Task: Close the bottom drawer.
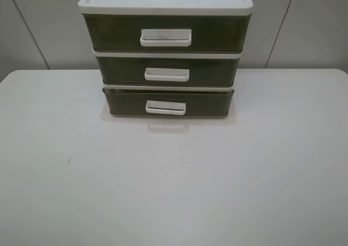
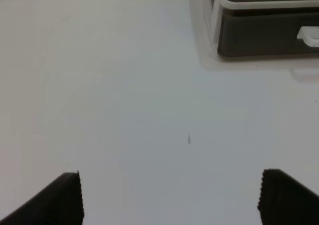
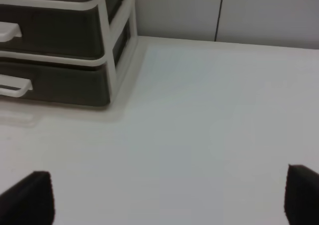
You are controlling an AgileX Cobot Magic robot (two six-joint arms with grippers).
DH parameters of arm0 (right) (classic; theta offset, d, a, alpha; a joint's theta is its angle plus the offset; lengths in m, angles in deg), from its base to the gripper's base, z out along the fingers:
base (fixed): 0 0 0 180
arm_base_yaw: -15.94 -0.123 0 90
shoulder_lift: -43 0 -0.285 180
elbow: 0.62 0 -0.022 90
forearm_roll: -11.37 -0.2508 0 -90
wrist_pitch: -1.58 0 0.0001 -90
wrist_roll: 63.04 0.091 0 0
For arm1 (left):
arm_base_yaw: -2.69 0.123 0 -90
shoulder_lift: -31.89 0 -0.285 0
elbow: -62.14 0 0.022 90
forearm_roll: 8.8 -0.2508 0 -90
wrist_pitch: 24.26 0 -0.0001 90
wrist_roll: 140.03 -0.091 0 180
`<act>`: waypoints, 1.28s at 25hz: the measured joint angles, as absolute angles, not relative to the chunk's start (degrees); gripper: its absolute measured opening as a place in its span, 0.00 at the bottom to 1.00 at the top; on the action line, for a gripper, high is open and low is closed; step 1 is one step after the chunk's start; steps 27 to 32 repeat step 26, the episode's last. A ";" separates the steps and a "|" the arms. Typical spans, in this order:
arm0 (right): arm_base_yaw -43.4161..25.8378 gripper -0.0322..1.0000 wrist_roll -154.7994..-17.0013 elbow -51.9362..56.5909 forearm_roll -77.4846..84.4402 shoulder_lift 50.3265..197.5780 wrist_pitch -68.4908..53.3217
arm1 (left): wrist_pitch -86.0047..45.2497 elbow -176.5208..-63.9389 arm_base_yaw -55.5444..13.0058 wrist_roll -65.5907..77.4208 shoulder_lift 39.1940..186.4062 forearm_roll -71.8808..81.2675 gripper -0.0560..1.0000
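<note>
Bottom drawer (image 1: 168, 102) sticks out slightly; its contents can't be made out.

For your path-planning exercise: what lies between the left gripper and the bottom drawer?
Only bare white table, apart from one tiny dark speck. The left wrist view shows this stretch from the left gripper to the bottom drawer.

Bare table (image 1: 174, 191) open in front of drawer unit (image 1: 166, 6), also along both sides. Bottom drawer (image 1: 168, 102) juts slightly forward of upper two, handle (image 1: 165, 108) foremost. Wall (image 1: 315, 28) close behind unit.
</note>
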State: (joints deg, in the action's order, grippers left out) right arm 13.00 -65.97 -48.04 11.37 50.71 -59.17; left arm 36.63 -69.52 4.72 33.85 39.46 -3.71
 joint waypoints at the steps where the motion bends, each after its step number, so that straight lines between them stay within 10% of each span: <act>1: 12.83 0.81 -65.97 -48.04 11.37 50.71 -59.17 | 36.63 -69.52 4.72 33.85 39.46 -3.71 0.73; 32: 12.84 0.81 -65.97 -48.04 10.42 50.71 -59.17 | 36.63 -69.52 4.72 33.85 39.46 -3.71 0.73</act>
